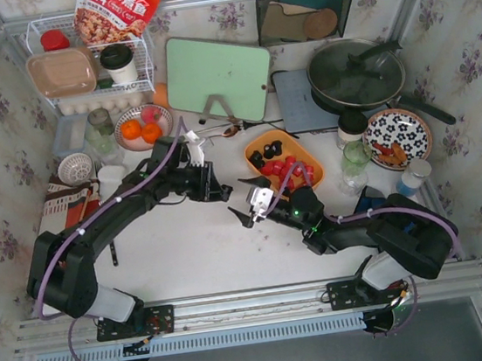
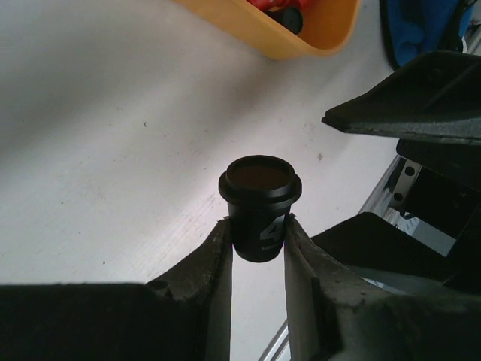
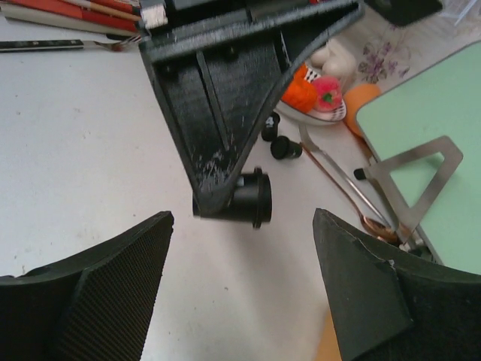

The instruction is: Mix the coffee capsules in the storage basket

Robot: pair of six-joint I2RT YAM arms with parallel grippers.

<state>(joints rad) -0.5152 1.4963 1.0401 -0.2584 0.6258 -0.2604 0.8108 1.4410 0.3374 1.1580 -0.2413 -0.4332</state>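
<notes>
My left gripper [image 1: 223, 193] is shut on a black coffee capsule [image 2: 259, 204] marked with a white 4 and holds it well above the white table. The capsule also shows in the right wrist view [image 3: 253, 199], pinched by the left fingers [image 3: 218, 105]. My right gripper [image 1: 245, 213] is open and empty, its jaws wide apart, facing the held capsule from close by [image 3: 240, 226]. The orange storage basket [image 1: 306, 148] lies right of both grippers with red capsules [image 1: 282, 168] and black capsules [image 1: 268, 151] in it; its corner shows in the left wrist view [image 2: 301, 41].
Two loose black capsules [image 3: 279, 144] lie on the table near a copper spoon [image 3: 346, 192]. A green cutting board [image 1: 218, 78] stands on its stand behind. A plate of oranges [image 1: 140, 129], a white wire rack [image 1: 96, 71], a pan [image 1: 356, 74] and a patterned plate [image 1: 397, 137] ring the table.
</notes>
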